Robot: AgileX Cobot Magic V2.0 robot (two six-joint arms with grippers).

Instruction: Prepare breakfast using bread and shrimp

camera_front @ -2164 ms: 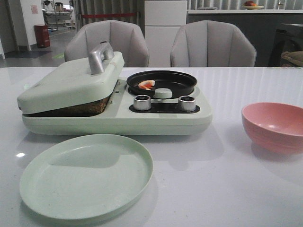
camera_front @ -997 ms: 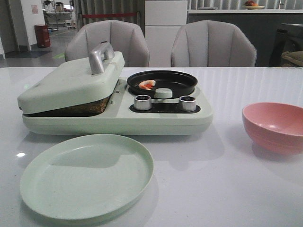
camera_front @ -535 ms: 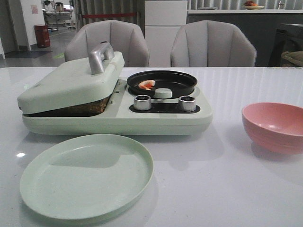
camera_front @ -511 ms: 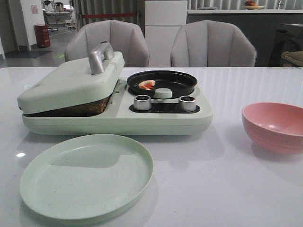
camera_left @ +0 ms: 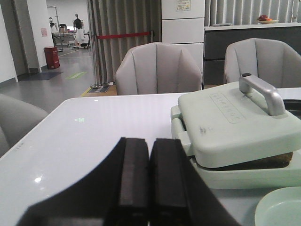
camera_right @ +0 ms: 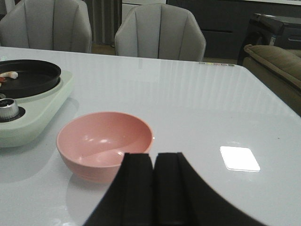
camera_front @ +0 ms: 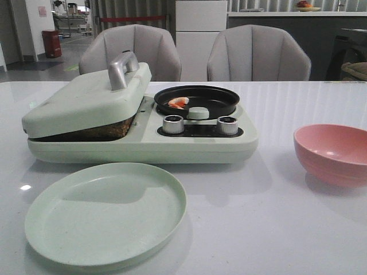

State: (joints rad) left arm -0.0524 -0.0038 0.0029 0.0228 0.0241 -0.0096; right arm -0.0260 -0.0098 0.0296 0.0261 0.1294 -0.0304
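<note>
Table layout around the two pincers

The left gripper [camera_left: 142, 181] sits low over the table [camera_front: 275, 229], the breakfast maker [camera_left: 225, 136] ahead of it toward the right, its lid [camera_front: 86, 97] resting tilted on the bread [camera_front: 100, 130]. The right gripper [camera_right: 153, 188] has the bowl [camera_right: 104, 143] just ahead, and farther left the pan [camera_front: 196, 100] holding the shrimp [camera_front: 178, 103]. The plate [camera_front: 106, 212] lies before the maker.

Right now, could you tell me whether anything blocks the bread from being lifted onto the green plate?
Yes: the lid is lowered onto the bread, covering it. The plate lies in front of the cooker.
</note>
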